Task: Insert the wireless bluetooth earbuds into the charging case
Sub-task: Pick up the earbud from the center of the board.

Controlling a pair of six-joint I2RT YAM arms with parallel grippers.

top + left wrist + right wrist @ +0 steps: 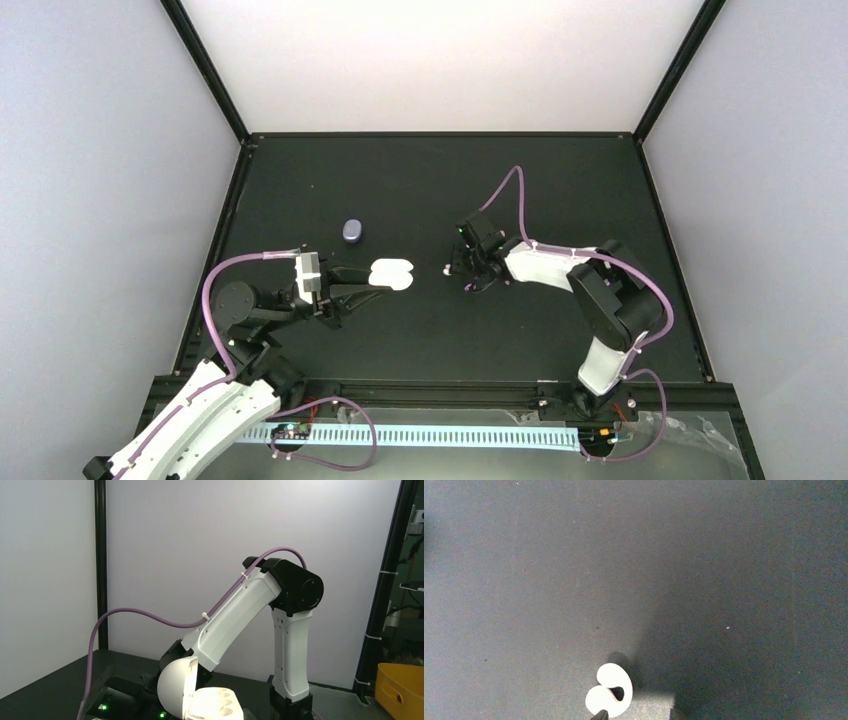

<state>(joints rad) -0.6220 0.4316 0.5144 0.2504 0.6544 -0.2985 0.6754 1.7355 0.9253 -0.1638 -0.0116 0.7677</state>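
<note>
A white charging case (392, 273) lies open near the table's middle. In the left wrist view its lid (175, 687) stands up and its base (220, 706) shows round sockets, glaring too bright to tell what is in them. My left gripper (366, 286) grips the case at its left end. One white earbud (446, 269) lies on the table just left of my right gripper (468, 272). In the right wrist view the bud (609, 690) lies in front of the left fingertip (600, 714), and the gripper (636, 716) is open. No other buds are in view.
A shut purple case (352, 230) lies behind the white case, to its left. The right arm (290, 630) rises behind the white case in the left wrist view. Black frame rails (440, 134) border the dark table.
</note>
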